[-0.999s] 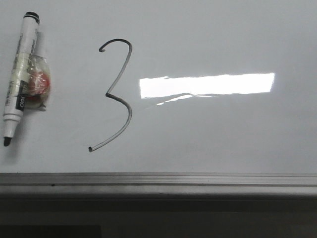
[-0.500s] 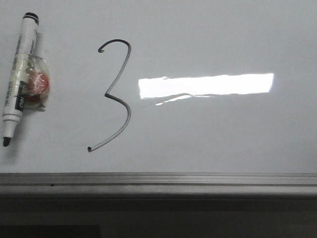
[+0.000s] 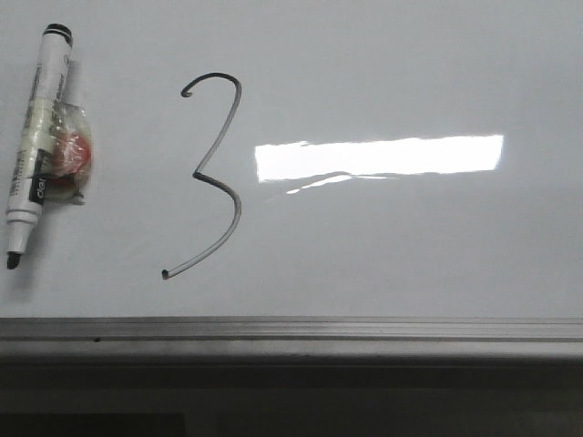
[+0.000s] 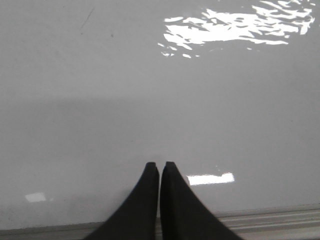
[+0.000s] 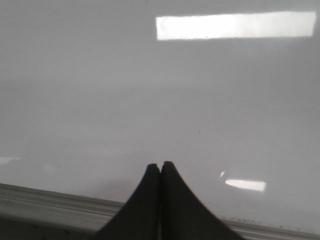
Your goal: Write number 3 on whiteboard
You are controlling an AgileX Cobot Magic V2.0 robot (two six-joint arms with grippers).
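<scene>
Whiteboard (image 3: 410,255), a large glossy pale grey-white flat surface with a silver metal frame strip along its near edge, fills the front view. At far left lies a white marker pen with a black cap end and bare dark tip (image 3: 32,146), uncapped tip toward the frame, with a clear wrapped red-and-white lump (image 3: 68,159) touching its right side. Just beside these stands the thin dark-grey hand-drawn number 3 (image 3: 214,177), complete, left of the bright glare patch. Fresh ink probably smears at a touch, so I would leave it alone; the light, slick marker is best taken mid-barrel. The black left tool (image 4: 160,167) and black right tool (image 5: 160,166) are each clenched on nothing, poised above bare board near the frame.
</scene>
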